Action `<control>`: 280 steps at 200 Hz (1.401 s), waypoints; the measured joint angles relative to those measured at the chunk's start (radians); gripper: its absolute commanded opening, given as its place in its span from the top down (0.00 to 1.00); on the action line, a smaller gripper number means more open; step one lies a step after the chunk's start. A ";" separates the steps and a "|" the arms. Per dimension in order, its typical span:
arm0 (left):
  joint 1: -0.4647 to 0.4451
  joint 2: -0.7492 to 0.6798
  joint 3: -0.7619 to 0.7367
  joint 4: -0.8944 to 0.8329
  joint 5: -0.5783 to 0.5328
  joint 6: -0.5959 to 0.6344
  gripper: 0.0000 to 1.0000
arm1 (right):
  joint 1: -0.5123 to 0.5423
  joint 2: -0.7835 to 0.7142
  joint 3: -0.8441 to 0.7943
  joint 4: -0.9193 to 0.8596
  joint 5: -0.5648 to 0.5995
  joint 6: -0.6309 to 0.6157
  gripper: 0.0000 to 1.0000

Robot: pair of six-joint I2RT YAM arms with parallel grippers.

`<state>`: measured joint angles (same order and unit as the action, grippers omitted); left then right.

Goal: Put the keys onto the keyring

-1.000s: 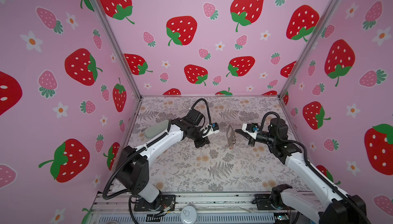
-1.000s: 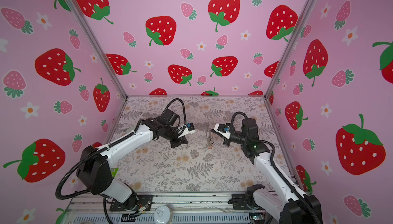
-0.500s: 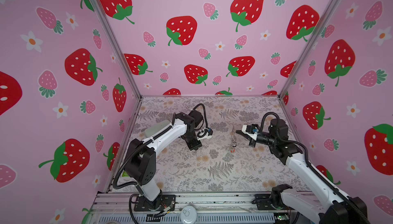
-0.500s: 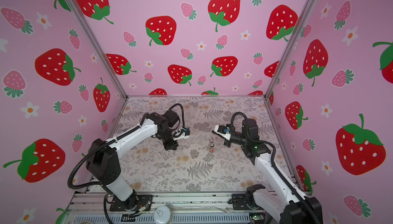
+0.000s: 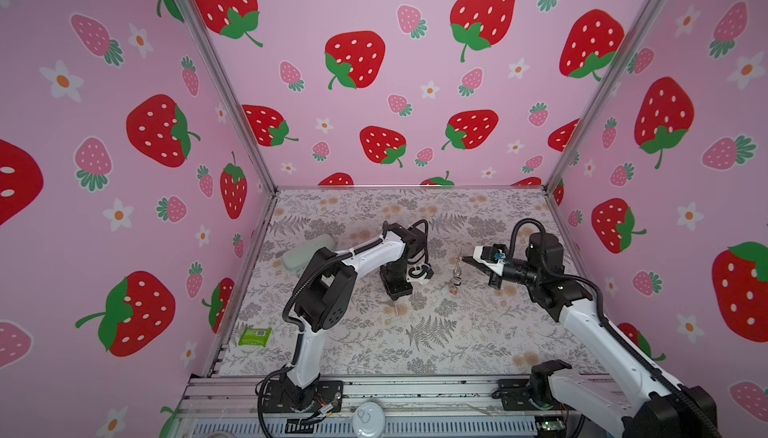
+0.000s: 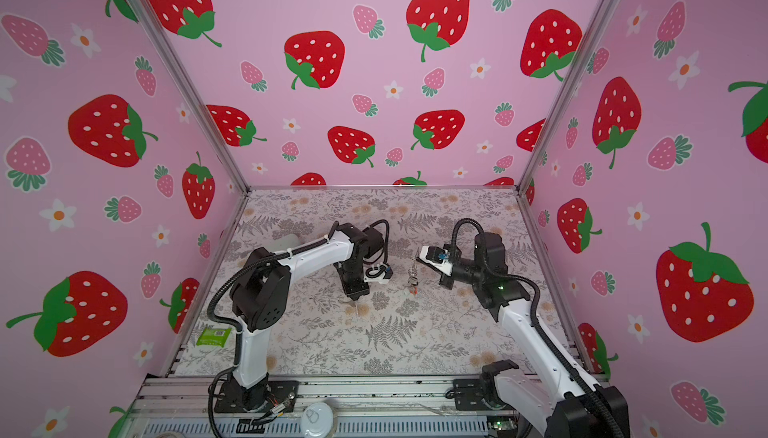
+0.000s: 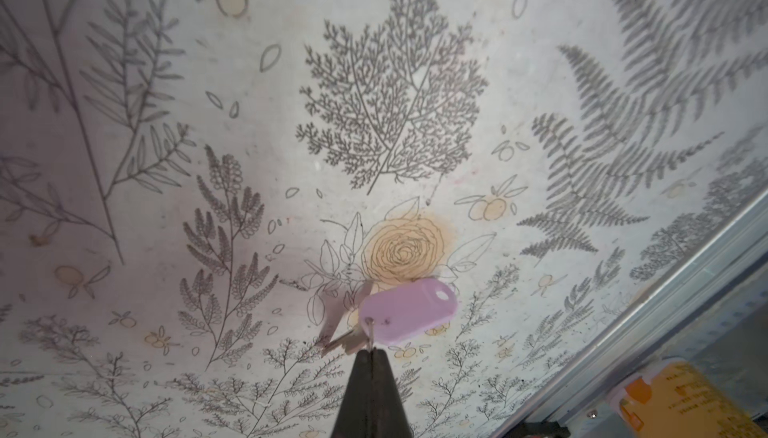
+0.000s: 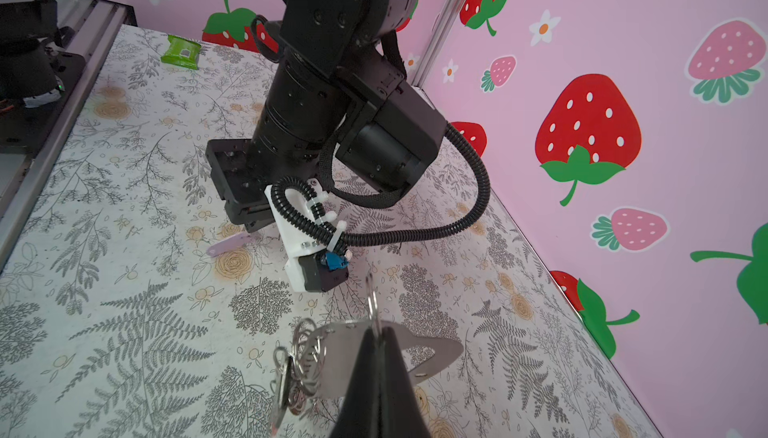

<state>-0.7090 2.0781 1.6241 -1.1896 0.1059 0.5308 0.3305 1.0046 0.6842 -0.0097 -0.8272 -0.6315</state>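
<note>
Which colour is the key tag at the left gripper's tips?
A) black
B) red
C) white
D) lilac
D: in the left wrist view the shut left gripper pinches the small wire ring of the lilac tag.

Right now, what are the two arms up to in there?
The left gripper is shut on the wire loop of the lilac-tagged key, down near the floral table. The right gripper is shut on the keyring, held up with other keys dangling below it. The two are apart; the lilac key is not yet on the ring.
</note>
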 measured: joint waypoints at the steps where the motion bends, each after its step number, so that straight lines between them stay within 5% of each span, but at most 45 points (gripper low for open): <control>1: 0.000 0.002 0.002 -0.001 0.000 -0.001 1.00 | 0.000 0.000 0.000 0.000 0.000 0.000 1.00; 80: -0.025 0.141 0.184 -0.051 -0.009 -0.013 1.00 | -0.021 0.000 -0.013 0.002 -0.022 -0.002 1.00; 90: -0.029 0.156 0.206 -0.055 -0.009 -0.013 0.89 | -0.022 0.000 -0.018 0.002 -0.023 -0.002 1.00; 156: -0.031 0.135 0.233 -0.019 0.027 -0.054 0.65 | -0.027 0.000 -0.027 0.008 -0.035 -0.002 1.00; 227: 0.135 -0.279 -0.242 0.360 0.170 -0.201 0.64 | -0.028 0.001 -0.027 0.016 -0.050 0.002 1.00; 280: 0.130 -0.310 -0.477 0.658 0.259 -0.255 0.64 | -0.028 0.006 -0.027 0.017 -0.060 0.005 1.00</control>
<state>-0.5785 1.7683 1.1469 -0.5320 0.3649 0.2756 0.3027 1.0103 0.6571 0.0071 -0.8875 -0.6270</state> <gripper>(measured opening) 0.358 0.041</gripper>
